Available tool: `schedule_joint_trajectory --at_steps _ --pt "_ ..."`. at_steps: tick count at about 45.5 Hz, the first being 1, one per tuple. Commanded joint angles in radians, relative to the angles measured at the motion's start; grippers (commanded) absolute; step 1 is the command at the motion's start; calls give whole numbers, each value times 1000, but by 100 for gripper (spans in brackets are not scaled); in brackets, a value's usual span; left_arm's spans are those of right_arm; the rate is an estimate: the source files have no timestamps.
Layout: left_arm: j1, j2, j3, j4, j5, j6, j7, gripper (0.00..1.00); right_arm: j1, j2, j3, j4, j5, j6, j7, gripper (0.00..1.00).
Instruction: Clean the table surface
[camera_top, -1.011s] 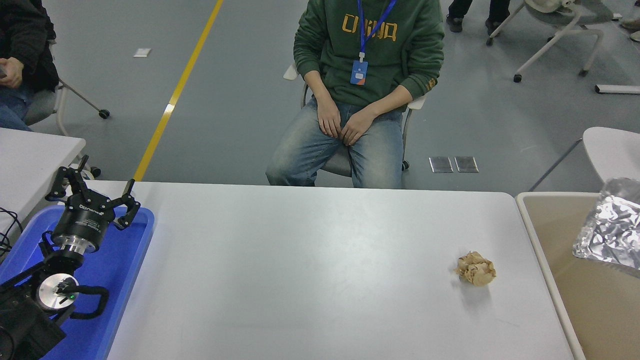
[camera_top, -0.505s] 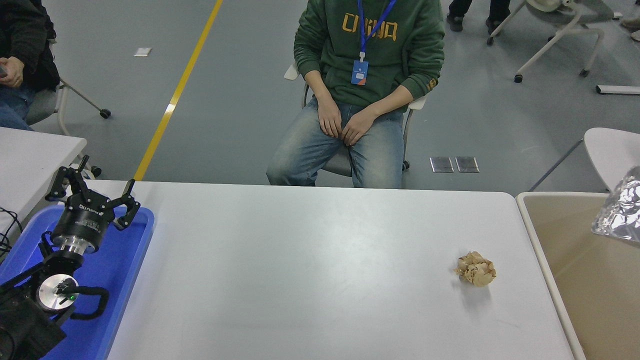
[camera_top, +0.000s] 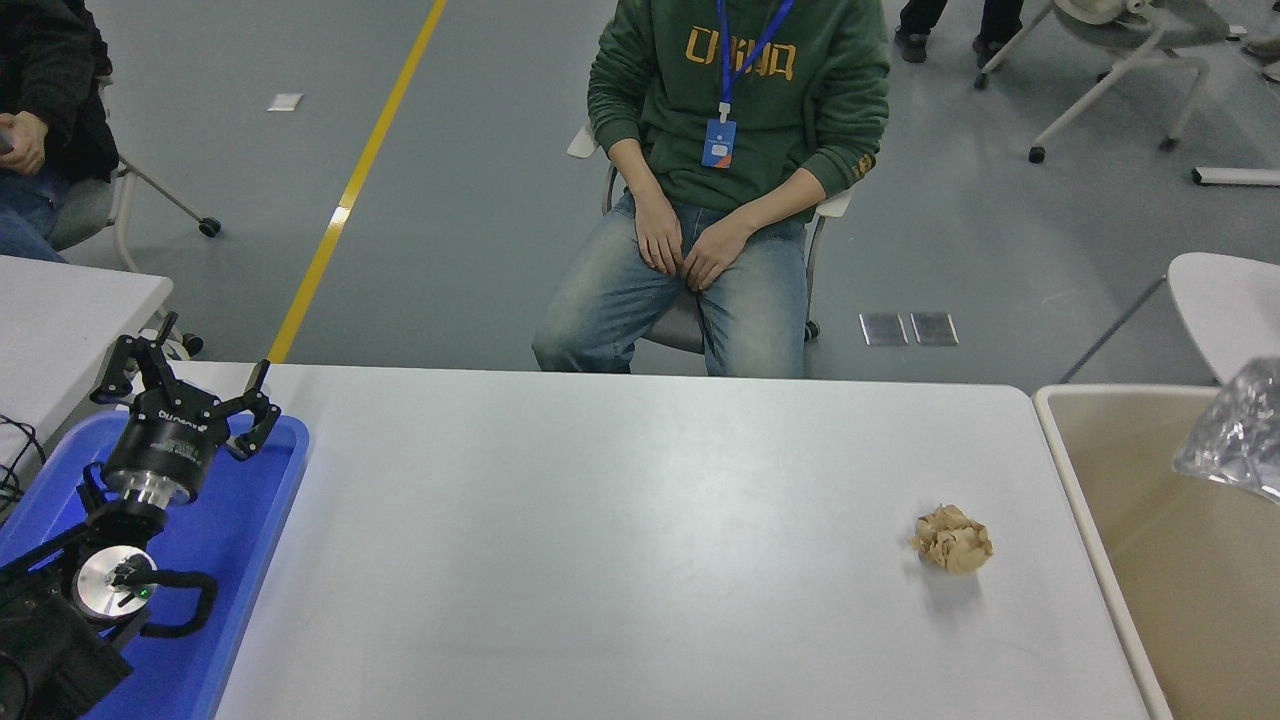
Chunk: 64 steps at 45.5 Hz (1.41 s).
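Observation:
The white table surface (camera_top: 620, 540) fills the middle of the head view. A crumpled brown paper ball (camera_top: 952, 538) lies on it near the right end. A crumpled sheet of silver foil (camera_top: 1235, 425) hangs at the picture's right edge, above the beige bin (camera_top: 1160, 580); what holds it is out of view. My left gripper (camera_top: 195, 372) is parked at the lower left above the blue tray (camera_top: 250, 520), open and empty. My right gripper is not in view.
A person in a green hoodie (camera_top: 740, 110) sits at the far side, hands in lap. A smaller white table (camera_top: 60, 310) stands at the left, behind the tray. Another person (camera_top: 40, 110) sits at the top left. A white chair (camera_top: 1225, 300) stands at the right.
The silver foil is still at the picture's right edge, over the bin. The left arm and the paper ball have not moved.

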Motion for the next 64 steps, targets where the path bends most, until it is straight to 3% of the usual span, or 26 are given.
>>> schedule_joint_trajectory --at_steps 1,22,38,56,57,58,60,61,62,64 --pt "0 0 0 0 0 0 0 100 -84 153 0 -142 67 -92 -9 0" --pt "0 0 0 0 0 0 0 100 -205 509 3 -532 271 -166 -10 0" --pt "0 0 0 0 0 0 0 100 -220 615 2 -554 313 -288 -10 0" --pt "0 0 0 0 0 0 0 100 -223 667 3 -621 349 -295 -10 0" --pt "0 0 0 0 0 0 0 100 -223 665 3 -621 349 -295 -10 4" --pt "0 0 0 0 0 0 0 100 -223 665 3 -620 349 -296 -10 16" --pt "0 0 0 0 0 0 0 100 -222 664 2 -621 349 -305 -8 54" --pt "0 0 0 0 0 0 0 100 -220 664 5 -620 349 -308 -8 81" --pt "0 0 2 0 0 2 0 100 -220 661 5 -620 349 -310 -8 100" --pt "0 0 0 0 0 0 0 100 -220 661 5 -620 351 -313 -6 100"
